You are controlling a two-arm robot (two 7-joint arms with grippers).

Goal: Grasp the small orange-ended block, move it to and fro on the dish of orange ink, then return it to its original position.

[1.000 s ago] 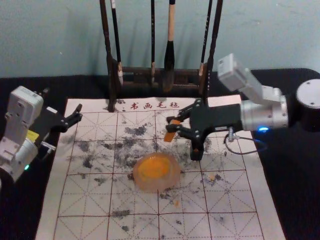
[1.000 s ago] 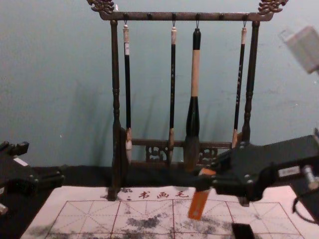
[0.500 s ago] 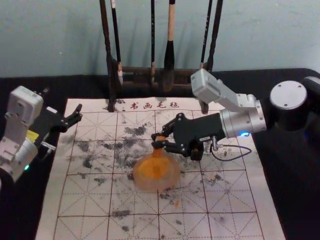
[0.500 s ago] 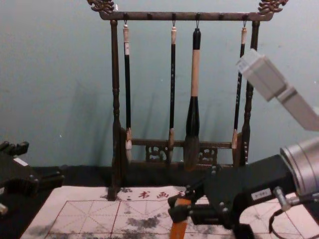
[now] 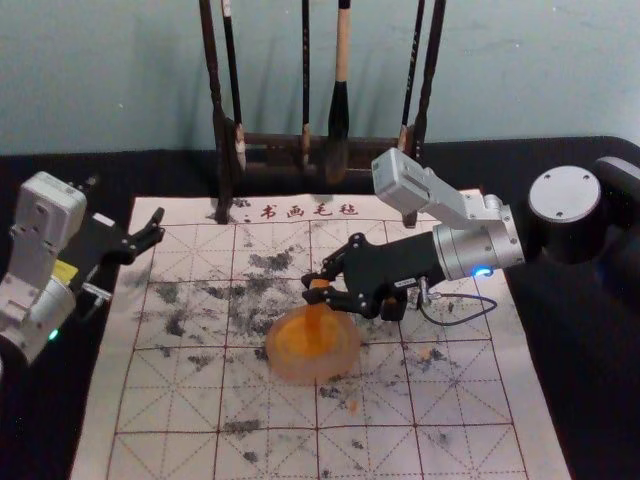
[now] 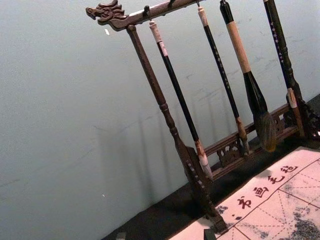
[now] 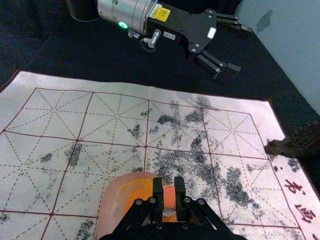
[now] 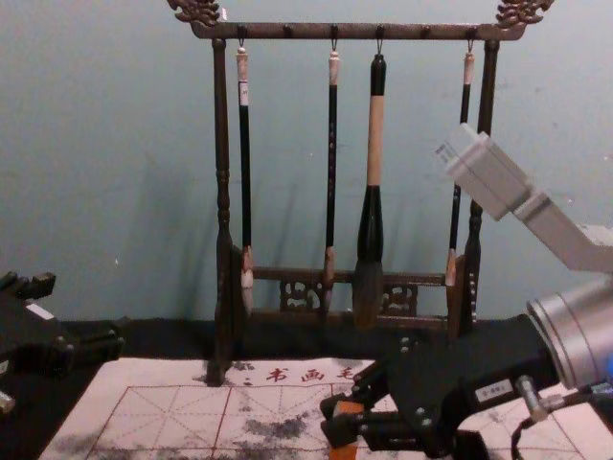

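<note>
From high at 6 o'clock, the head view faces 12 o'clock, steeply down on the white felt mat with red gridlines (image 5: 180, 400). The chest view faces the same way from lower down, nearly level, closer to the dark brown carved wooden brush rack (image 8: 221, 144). The left wrist view, tilted, looks from 10 o'clock towards the rack. The right wrist view looks down from 2 o'clock towards 9, close above the round pinkish translucent dish (image 5: 348, 358). All four share part of mat and rack.
</note>
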